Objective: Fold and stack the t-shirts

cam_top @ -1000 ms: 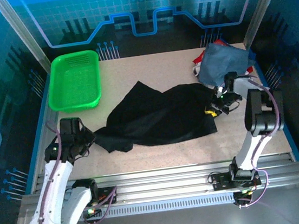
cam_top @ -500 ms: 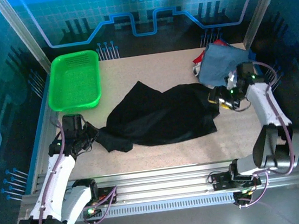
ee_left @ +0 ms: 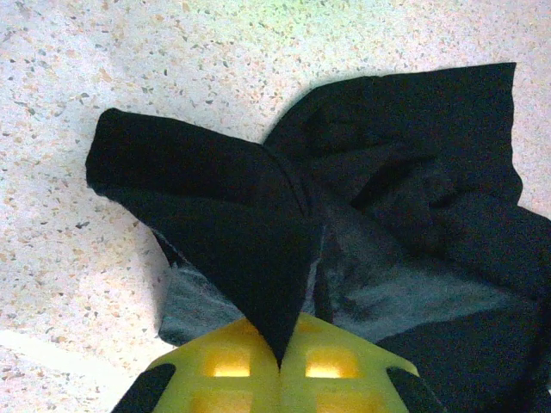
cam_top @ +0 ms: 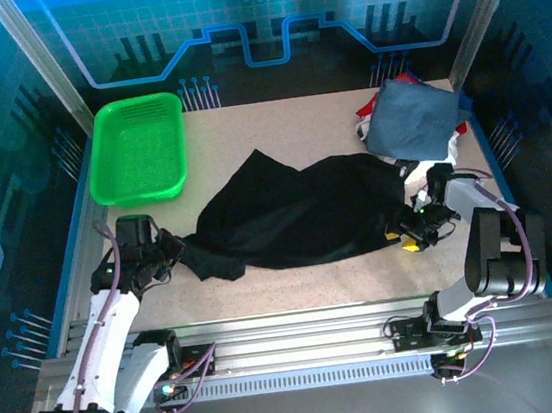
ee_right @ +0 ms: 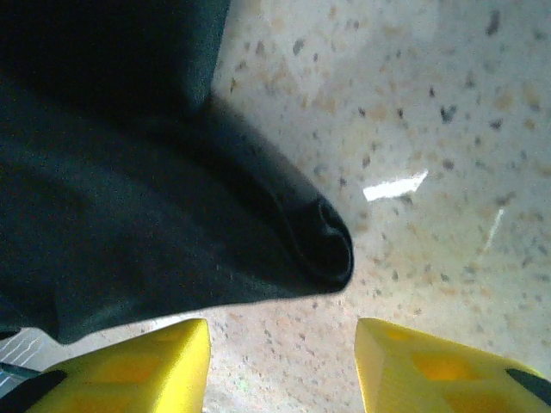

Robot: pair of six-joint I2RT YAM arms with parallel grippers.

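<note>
From above, the black t-shirt [cam_top: 297, 214] lies crumpled on the table [cam_top: 247, 134], between both arms. Left wrist: the left gripper [ee_left: 278, 366] pinches a black fold tight. Right wrist: the right gripper [ee_right: 282, 344] gapes, holding nothing; a hem seems to lie just ahead.

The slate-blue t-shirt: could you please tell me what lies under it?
Beneath the slate-blue t-shirt, red cloth and white cloth peek out; the rest is covered.

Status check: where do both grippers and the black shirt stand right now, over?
Left gripper shut on black t-shirt, left edge. Right gripper open at its right corner. Shirt crumpled, unfolded. Pile of shirts close behind right gripper.
</note>
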